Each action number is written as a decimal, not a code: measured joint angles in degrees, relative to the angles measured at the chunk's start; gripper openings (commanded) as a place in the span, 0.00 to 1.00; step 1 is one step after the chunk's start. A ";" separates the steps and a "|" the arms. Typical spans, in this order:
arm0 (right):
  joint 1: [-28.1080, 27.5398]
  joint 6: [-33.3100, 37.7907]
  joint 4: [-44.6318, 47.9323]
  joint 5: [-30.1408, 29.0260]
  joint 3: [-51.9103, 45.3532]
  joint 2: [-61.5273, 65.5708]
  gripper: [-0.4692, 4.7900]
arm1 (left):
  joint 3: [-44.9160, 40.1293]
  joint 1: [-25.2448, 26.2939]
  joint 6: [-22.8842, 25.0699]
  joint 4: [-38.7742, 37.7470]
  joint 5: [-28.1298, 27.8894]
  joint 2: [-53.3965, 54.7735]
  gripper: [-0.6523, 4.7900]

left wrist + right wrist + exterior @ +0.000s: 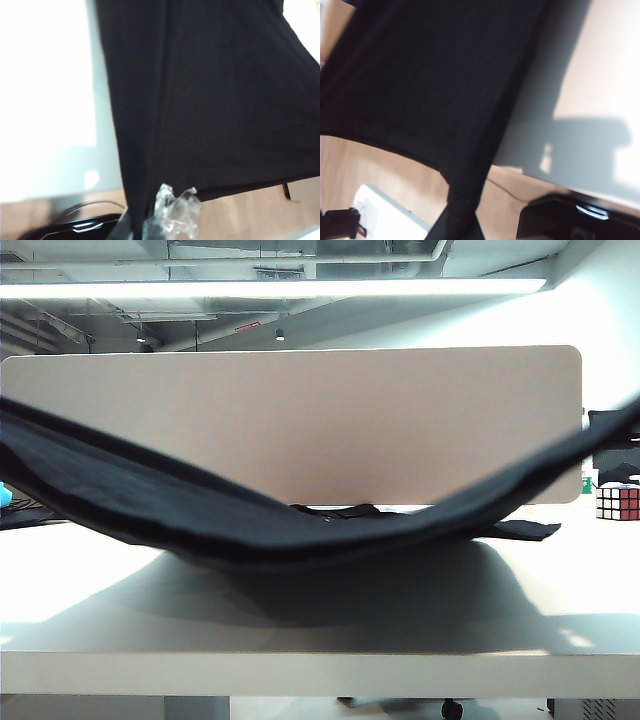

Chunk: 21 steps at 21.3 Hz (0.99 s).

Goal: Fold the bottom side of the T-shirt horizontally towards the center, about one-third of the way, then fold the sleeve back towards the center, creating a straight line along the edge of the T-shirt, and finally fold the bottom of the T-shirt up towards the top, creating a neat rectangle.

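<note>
The black T-shirt (250,530) hangs as a sagging band across the exterior view, lifted at both ends above the white table (300,640). Its collar (335,512) and one sleeve (525,530) still lie on the table behind the band. Both grippers are outside the exterior view, past its side edges. In the left wrist view the T-shirt (225,100) narrows into my left gripper (137,232), which is shut on it beside a clear-wrapped fingertip (172,212). The right wrist view has the T-shirt (430,75) running down into my right gripper (457,227), shut on the cloth. A stitched hem edge (385,142) shows there.
A tan partition panel (300,420) stands along the table's far side. A Rubik's cube (617,501) sits at the far right, with dark items (615,455) above it. A small blue object (4,495) is at the left edge.
</note>
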 measured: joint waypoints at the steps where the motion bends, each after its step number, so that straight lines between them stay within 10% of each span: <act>1: 0.00 0.17 -0.98 -0.04 0.24 -1.51 0.08 | -0.02 0.00 -0.26 -1.40 -0.17 -2.16 0.11; 13: 0.04 17.35 -8.87 -2.23 11.85 -29.40 0.08 | 3.39 -0.15 -6.78 -17.22 -1.49 -21.92 0.11; 21: 0.00 8.48 7.02 3.72 15.39 1.70 0.08 | 6.05 -0.13 -8.74 14.12 -4.83 3.93 0.11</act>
